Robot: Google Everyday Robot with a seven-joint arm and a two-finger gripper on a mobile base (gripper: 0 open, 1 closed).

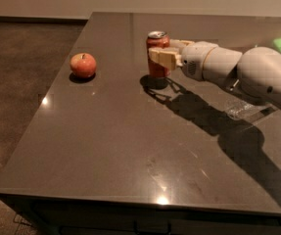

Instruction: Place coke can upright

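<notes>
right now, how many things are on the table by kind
can: 1, upright, with the gripper holding it
apple: 1
bottle: 1, partly hidden
total: 3

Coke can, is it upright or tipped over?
Upright: the coke can has its silver top up, with the gripper shut around its middle.
</notes>
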